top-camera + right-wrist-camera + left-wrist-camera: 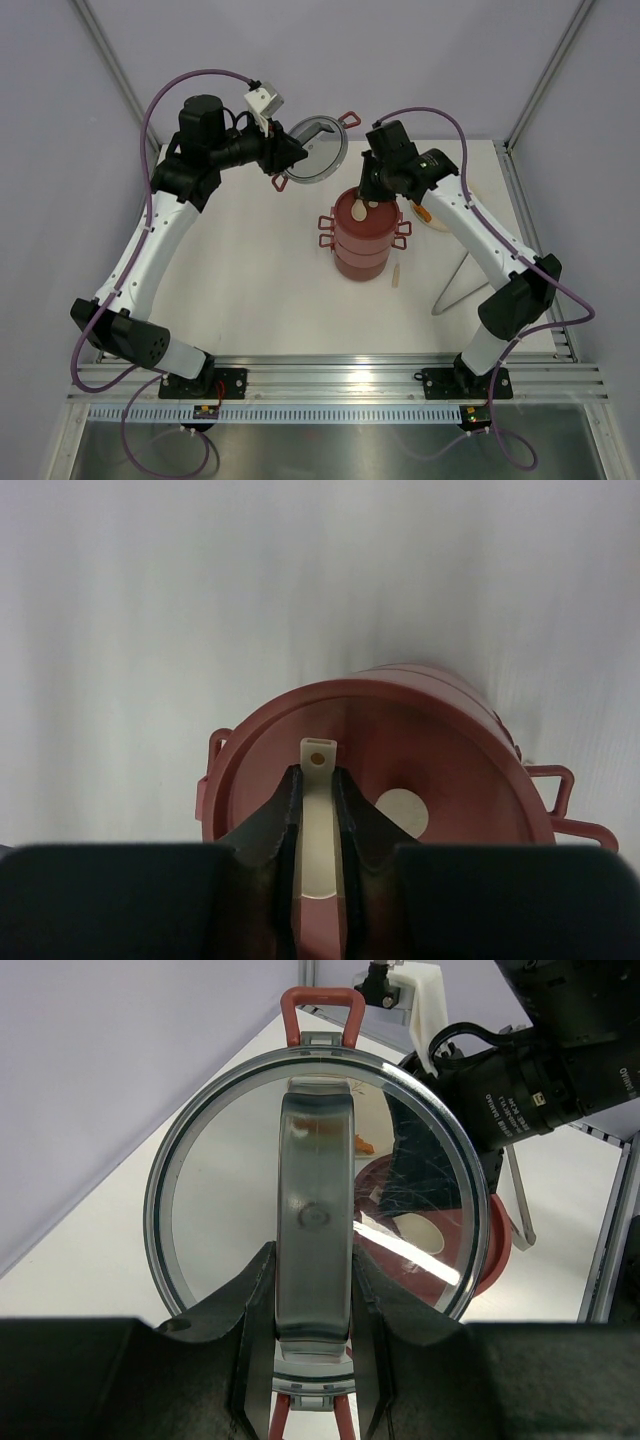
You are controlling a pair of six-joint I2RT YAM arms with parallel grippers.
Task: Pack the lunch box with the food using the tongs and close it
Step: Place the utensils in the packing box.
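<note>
The lunch box (360, 245) stands stacked mid-table, its dark-red top tier open. My right gripper (372, 195) hangs just above that tier, and its fingers (290, 810) press both sides of a flat cream utensil (318, 825) inside the tier. My left gripper (285, 165) is raised at the back left, shut on the grey handle band (315, 1190) of the clear grey top lid (318, 150), which stands on edge. The tongs (455, 285) lie on the table at the right. An orange piece of food (422, 212) sits on the cream plate (440, 222).
A second cream utensil (397, 272) lies on the table by the lunch box's right side. Red wire clasps (320, 1005) stick out from the top lid's rim. The right arm's camera (510, 1090) shows behind the lid. Frame posts stand at the table's back corners.
</note>
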